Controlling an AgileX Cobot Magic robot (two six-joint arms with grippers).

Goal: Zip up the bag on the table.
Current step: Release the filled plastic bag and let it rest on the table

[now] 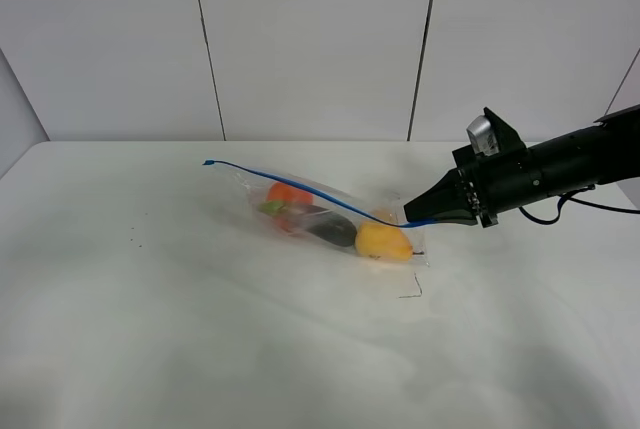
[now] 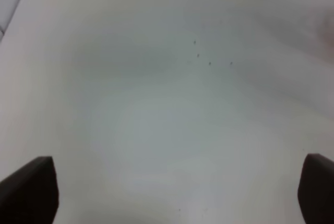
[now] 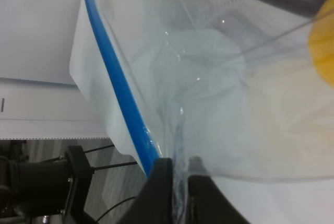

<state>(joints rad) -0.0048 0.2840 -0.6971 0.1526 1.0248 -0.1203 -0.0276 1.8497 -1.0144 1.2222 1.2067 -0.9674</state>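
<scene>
The clear bag point(image 1: 330, 214) lies on the white table point(image 1: 150, 329) with orange point(image 1: 288, 192), dark purple point(image 1: 333, 231) and yellow point(image 1: 383, 241) toy produce inside. Its blue zipper strip point(image 1: 300, 189) runs up and to the left, raised off the table. My right gripper point(image 1: 412, 217) is shut on the bag's right end at the strip. The right wrist view shows my right gripper point(image 3: 179, 167) pinching the plastic beside the blue strip point(image 3: 117, 78). My left gripper point(image 2: 178, 165) is open and empty over bare table; the arm is out of the exterior high view.
A small black mark point(image 1: 412, 289) lies on the table in front of the bag, and tiny specks point(image 1: 135, 242) lie to the left. A black cable point(image 1: 560, 211) hangs by the right arm. Grey wall panels stand behind the table's back edge.
</scene>
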